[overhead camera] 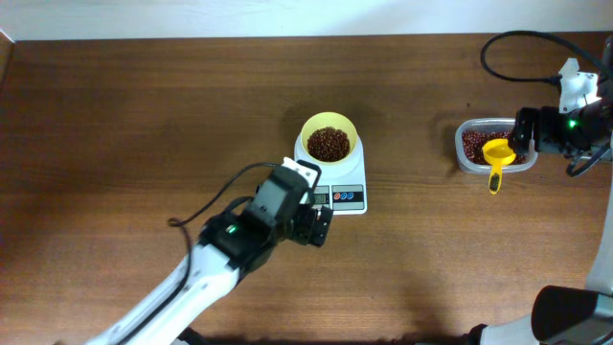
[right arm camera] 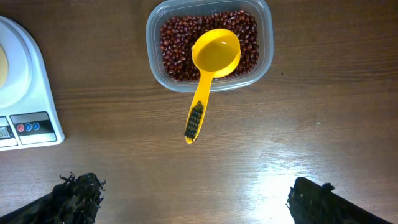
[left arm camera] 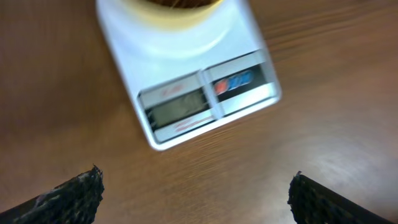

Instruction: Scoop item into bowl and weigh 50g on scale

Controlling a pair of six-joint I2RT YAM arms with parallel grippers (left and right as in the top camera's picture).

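Observation:
The pale-yellow bowl stands on the white scale, with the item, dark red-brown beans, inside it. My left gripper hovers open just in front of the scale's display, nothing between its fingers. Only the bowl's rim shows in the left wrist view. More beans fill a clear tub, and a yellow scoop rests on them with its handle over the rim. My right gripper is open and empty, raised at the tub's right side.
The scale's corner shows at the left of the right wrist view. A black cable loops at the back right of the brown wooden table. The left arm stretches in from the front.

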